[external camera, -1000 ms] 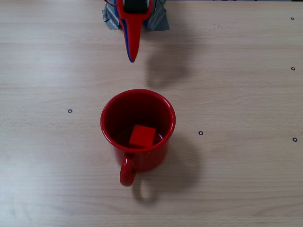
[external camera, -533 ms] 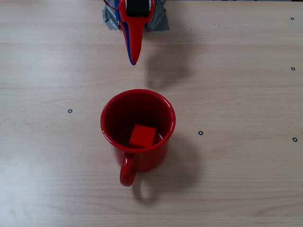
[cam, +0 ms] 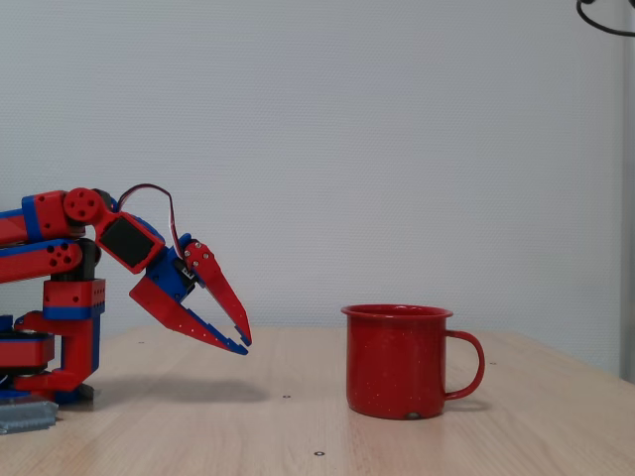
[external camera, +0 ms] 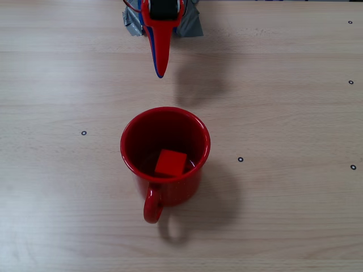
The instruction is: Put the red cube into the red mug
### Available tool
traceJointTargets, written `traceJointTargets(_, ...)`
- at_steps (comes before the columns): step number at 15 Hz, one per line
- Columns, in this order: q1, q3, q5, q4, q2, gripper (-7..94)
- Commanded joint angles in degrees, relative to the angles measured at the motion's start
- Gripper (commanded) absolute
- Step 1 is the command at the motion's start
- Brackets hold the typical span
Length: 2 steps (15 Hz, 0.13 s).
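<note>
The red mug (external camera: 164, 127) stands upright in the middle of the table, its handle (external camera: 152, 207) pointing toward the bottom of the overhead fixed view. The red cube (external camera: 171, 162) lies inside it on the bottom, tilted a little. In the side fixed view the mug (cam: 397, 362) stands right of centre and its wall hides the cube. My red-and-blue gripper (external camera: 160, 71) hangs above the table beyond the mug, well clear of it. From the side the gripper (cam: 245, 346) points down toward the mug, its fingertips together and nothing between them.
The arm's base (cam: 60, 327) sits at the table's far edge, held by grey tape (external camera: 190, 25). Small black ring marks (external camera: 84, 133) dot the light wooden table (external camera: 283, 113). A white wall stands behind the table in the side fixed view.
The gripper's tip has shifted very slightly toward the mug and to the right. The mug and the cube have not moved.
</note>
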<state>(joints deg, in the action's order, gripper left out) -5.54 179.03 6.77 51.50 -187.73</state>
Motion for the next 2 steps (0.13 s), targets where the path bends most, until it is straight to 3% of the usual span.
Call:
traceJointTargets(1, -0.44, 3.08, 0.0, -1.32, -3.16, 0)
traceJointTargets(2, -0.44, 3.08, 0.0, -1.32, -3.16, 0)
